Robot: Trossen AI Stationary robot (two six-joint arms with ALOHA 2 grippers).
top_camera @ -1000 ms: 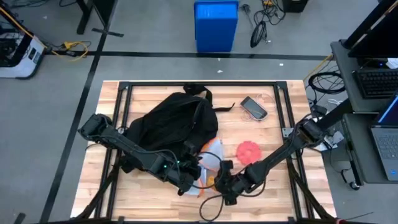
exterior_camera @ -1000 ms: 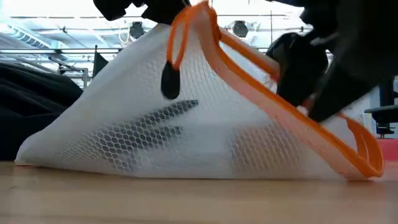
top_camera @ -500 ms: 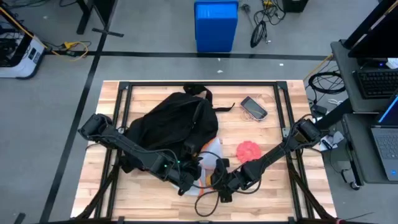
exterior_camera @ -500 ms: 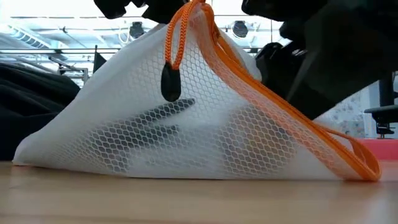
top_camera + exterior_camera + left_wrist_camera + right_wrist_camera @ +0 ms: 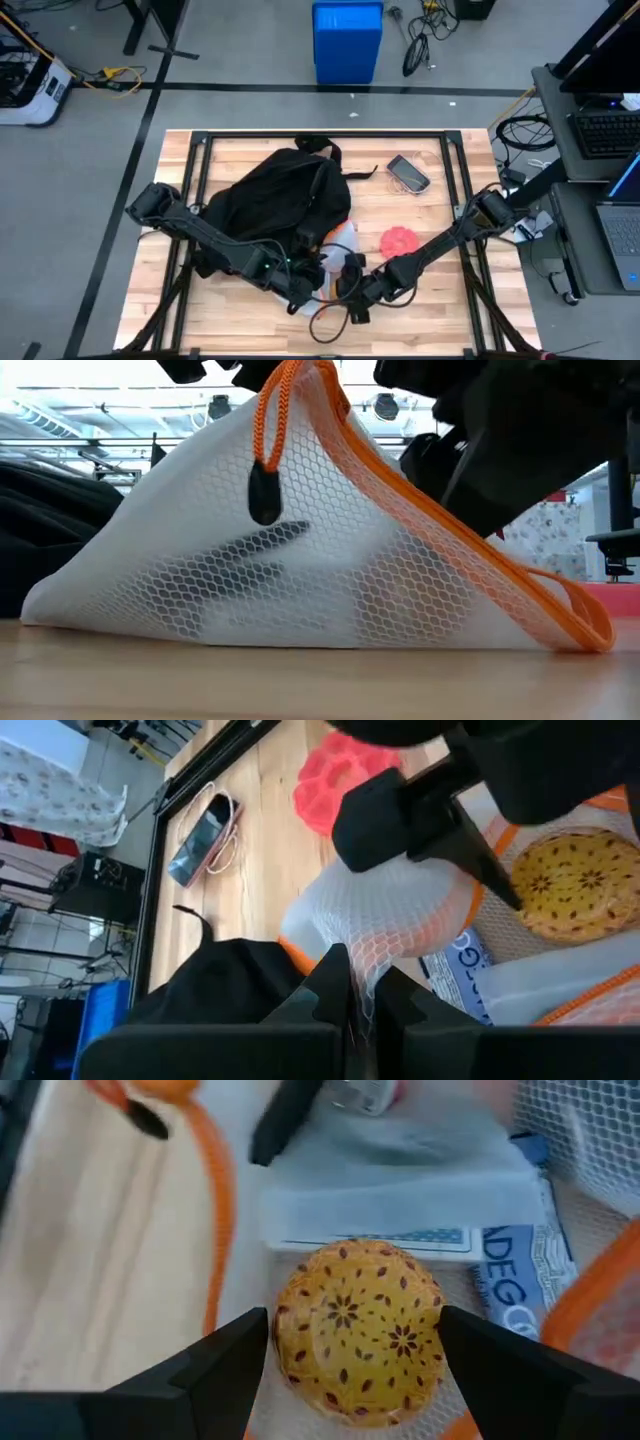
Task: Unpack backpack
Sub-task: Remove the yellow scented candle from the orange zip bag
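The black backpack (image 5: 275,195) lies on the table's left half. Against its near right side sits a white mesh bag with orange trim (image 5: 338,250), holding a yellow patterned round thing (image 5: 358,1328), a blue-printed packet (image 5: 505,1275) and a dark pen-like thing (image 5: 250,545). My left gripper (image 5: 352,985) is shut on the bag's mesh. My right gripper (image 5: 353,1320) is open inside the bag's mouth, one finger on each side of the yellow round thing. My left gripper pinches the white mesh beside the bag's orange-trimmed mouth (image 5: 368,958) between its two fingers. The held part is drawn up into a peak (image 5: 305,380). The bag's base (image 5: 300,630) rests on the table, and its zipper pull (image 5: 264,505) hangs free. My right gripper's fingers (image 5: 235,1365) flank the yellow round thing from above; whether they touch it, I cannot tell.
A red round thing (image 5: 400,241) lies right of the bag, and a phone with a cord (image 5: 408,172) lies at the far right. A black cable (image 5: 330,320) loops near the table's front edge. A blue bin (image 5: 347,40) stands on the floor beyond.
My right gripper has moved toward the table's left, from in front of the orange rim into the bag's mouth, and now sits over the yellow round thing. My left gripper has kept the bag's top raised; the orange rim has slackened toward the table.
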